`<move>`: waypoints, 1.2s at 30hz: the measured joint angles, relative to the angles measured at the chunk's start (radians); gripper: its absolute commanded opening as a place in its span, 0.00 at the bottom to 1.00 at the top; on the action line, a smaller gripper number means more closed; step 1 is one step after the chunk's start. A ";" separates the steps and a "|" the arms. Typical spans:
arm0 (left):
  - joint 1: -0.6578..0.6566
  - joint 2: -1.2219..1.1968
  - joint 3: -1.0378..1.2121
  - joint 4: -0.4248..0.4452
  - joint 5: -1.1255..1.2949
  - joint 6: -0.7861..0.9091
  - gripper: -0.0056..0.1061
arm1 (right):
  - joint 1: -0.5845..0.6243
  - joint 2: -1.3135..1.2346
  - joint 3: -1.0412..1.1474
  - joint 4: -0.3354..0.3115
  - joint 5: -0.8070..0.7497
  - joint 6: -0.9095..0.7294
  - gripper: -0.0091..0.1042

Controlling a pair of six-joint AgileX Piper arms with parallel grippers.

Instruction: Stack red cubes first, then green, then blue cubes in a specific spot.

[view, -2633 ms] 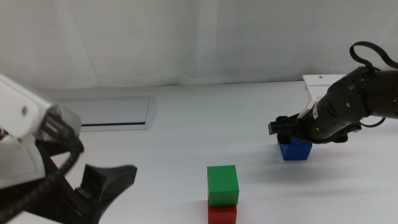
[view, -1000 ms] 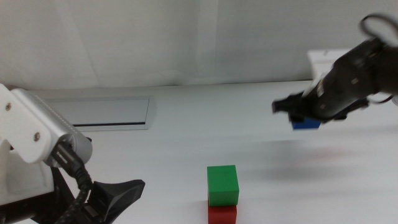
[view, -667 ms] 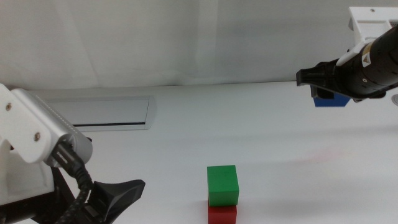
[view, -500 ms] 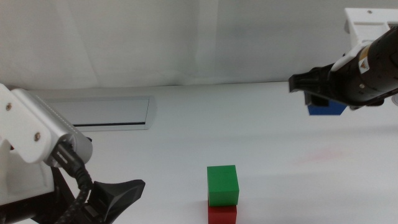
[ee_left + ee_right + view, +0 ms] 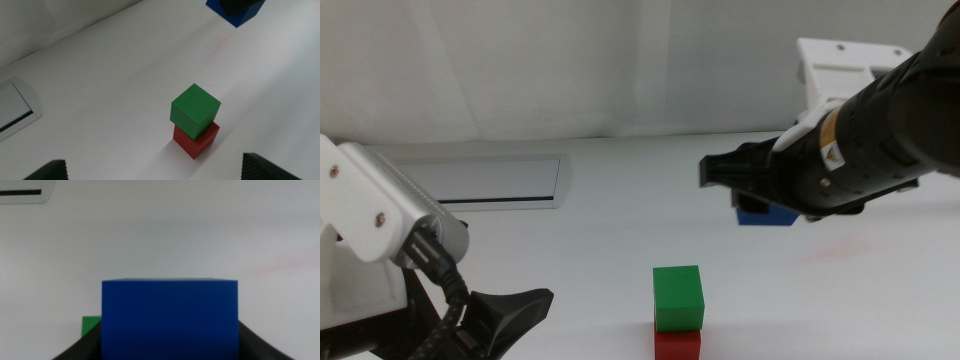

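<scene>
Blue cube [image 5: 767, 214] is the last piece you have left to place: it hangs clear of the table, clamped between the right gripper's [image 5: 169, 345] jaws, above and to the right of the stack, where the green cube [image 5: 678, 297] already sits on the red cube [image 5: 677, 345] at the near centre. Being a cube, it has no long axis; you hold it level, with one flat face toward the wrist camera. Your left gripper [image 5: 150, 170] waits near left, jaws spread wide.
</scene>
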 measured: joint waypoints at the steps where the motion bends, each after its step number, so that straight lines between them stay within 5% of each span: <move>1: 0.000 0.000 0.000 0.000 0.000 0.000 0.82 | 0.009 0.002 -0.002 0.000 0.001 0.008 0.06; 36: 0.000 0.000 0.000 -0.002 0.000 0.006 0.82 | 0.121 0.286 -0.177 0.114 0.056 0.019 0.06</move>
